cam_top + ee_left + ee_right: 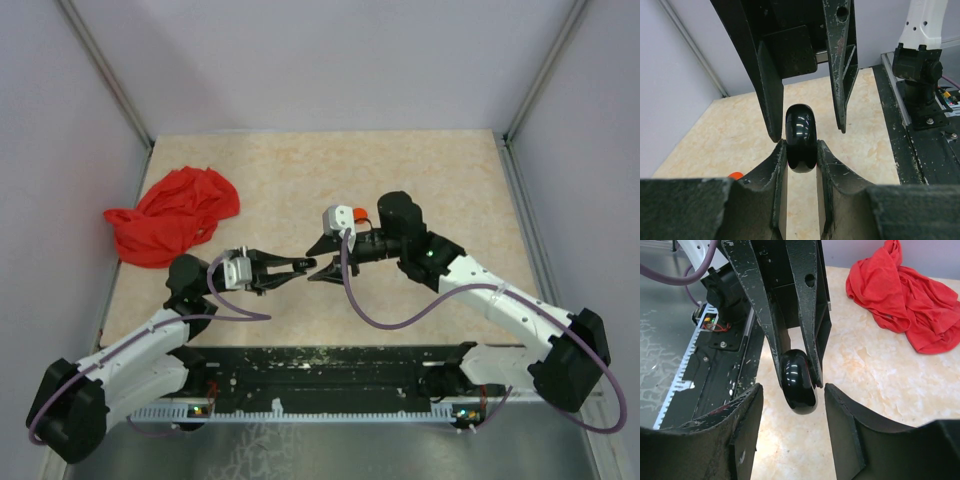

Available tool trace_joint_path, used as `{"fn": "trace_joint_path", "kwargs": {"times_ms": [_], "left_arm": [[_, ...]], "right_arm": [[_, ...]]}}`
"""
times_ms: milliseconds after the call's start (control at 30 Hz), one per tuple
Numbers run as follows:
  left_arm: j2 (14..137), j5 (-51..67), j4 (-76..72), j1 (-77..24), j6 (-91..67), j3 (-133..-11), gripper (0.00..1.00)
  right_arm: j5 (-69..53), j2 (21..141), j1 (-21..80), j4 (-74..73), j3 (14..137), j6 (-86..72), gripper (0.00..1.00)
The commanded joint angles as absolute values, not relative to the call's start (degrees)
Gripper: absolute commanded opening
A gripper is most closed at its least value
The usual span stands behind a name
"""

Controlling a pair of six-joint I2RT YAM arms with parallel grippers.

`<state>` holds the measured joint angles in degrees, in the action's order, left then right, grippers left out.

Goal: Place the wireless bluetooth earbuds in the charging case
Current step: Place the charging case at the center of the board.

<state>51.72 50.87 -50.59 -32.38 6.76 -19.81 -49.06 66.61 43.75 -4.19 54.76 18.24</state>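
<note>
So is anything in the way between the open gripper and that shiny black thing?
Nothing visible is. The right gripper is open, one finger on each side of the shiny black piece, with bare gaps between. Only the left gripper touches it, pinching it from the opposite end.

Crumpled red cloth [172, 215] lies on beige table [400, 170].

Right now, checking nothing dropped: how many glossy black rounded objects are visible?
1: the glossy black object, pinched between the left fingers where the two arms meet. Others may hide under the arms.
</note>
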Motion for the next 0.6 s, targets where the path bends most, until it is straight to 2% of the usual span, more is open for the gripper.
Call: {"fn": "trace_joint_path", "kwargs": {"times_ms": [0,100,233,333,367,433,567], "left_arm": [[52.15,51.07,-54.04,-32.43,4.15,-21.16,0.0],[52.62,51.11,-53.95,-32.48,3.9,-21.34,0.02],[52.81,51.0,-53.83,-32.48,3.42,-21.49,0.05],[52.95,50.89,-53.18,-32.44,3.25,-21.72,0.15],[52.95,50.26,-52.6,-32.41,3.58,-21.92,0.19],[52.74,47.75,-50.86,-32.43,4.33,-22.21,0.36],[51.77,40.81,-46.06,-32.43,6.75,-22.78,0.61]], "right_arm": [[-51.42,67.35,43.97,-0.34,55.22,18.39,0.5],[-51.84,68.09,43.99,-0.14,55.29,18.31,0.41],[-51.45,68.38,43.95,-0.04,55.18,18.11,0.23],[-49.13,68.42,43.99,-0.16,54.75,17.88,0.1],[-48.34,68.43,43.97,-0.41,54.65,17.88,0.08],[-47.51,68.48,43.4,-0.18,54.39,17.17,0.03],[-47.95,68.08,40.08,3.38,52.49,12.33,0.02]]}}
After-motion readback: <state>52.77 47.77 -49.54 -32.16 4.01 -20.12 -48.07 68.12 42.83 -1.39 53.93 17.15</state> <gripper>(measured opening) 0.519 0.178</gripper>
